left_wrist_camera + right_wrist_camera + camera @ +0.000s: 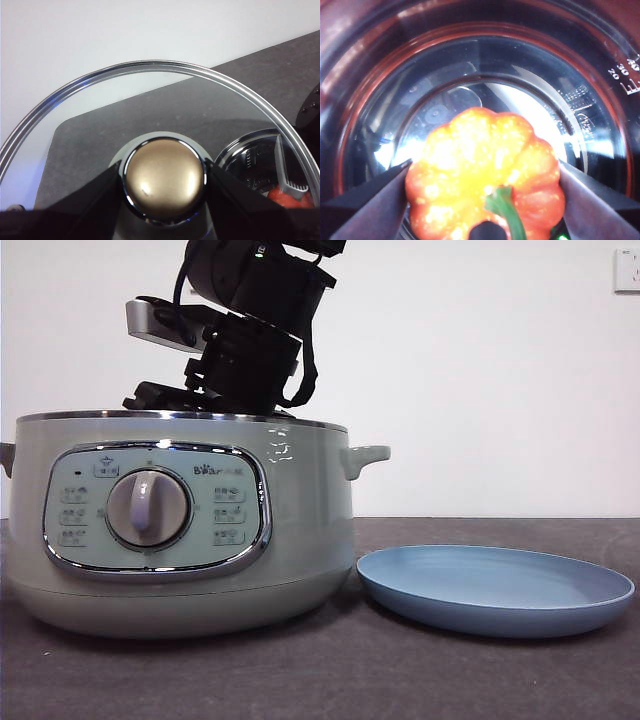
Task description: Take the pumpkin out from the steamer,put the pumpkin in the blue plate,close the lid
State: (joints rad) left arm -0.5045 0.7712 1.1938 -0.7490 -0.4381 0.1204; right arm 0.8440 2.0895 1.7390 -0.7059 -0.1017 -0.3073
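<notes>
A dark grey, faintly speckled bench (420, 670) carries two things directly — the steamer (180, 530), standing right under the jaws that reach into it, and the blue plate (495, 590), just beside its base, off to the side of those jaws.

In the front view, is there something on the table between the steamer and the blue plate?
No. In the front view only bare dark table shows between the steamer and the blue plate.

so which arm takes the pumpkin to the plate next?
Right. Its fingers already flank the pumpkin inside the pot, apparently closed on it. The left gripper is busy holding the lid by its knob. The blue plate sits beside the pot.
</notes>
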